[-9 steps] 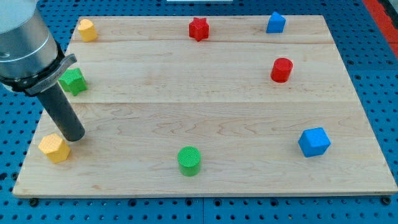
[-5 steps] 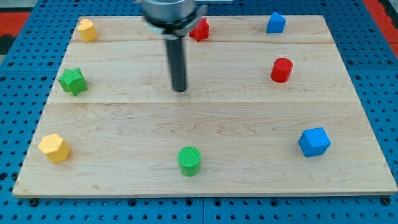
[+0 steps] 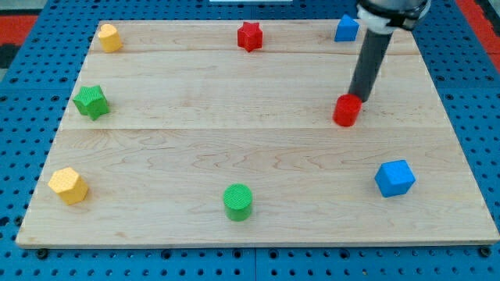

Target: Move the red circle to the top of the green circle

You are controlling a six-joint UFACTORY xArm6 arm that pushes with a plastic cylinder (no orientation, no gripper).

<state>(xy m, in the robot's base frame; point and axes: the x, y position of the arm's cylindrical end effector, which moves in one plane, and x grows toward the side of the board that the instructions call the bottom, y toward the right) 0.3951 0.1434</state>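
Observation:
The red circle [image 3: 346, 111] lies on the wooden board's right half, a little above mid-height. My tip [image 3: 359, 99] touches its upper right edge; the dark rod rises from there toward the view's top. The green circle [image 3: 237, 201] sits near the board's bottom edge, slightly left of centre, well down and to the left of the red circle.
A red star [image 3: 249, 36] and a blue block [image 3: 346, 28] lie along the top edge. A yellow block [image 3: 109, 37] is at the top left, a green star [image 3: 91, 102] at the left, a yellow hexagon [image 3: 68, 186] at the bottom left, a blue block [image 3: 394, 178] at the lower right.
My tip swept from the board's lower left across the middle to the red circle's upper right. The red circle has shifted down and slightly left.

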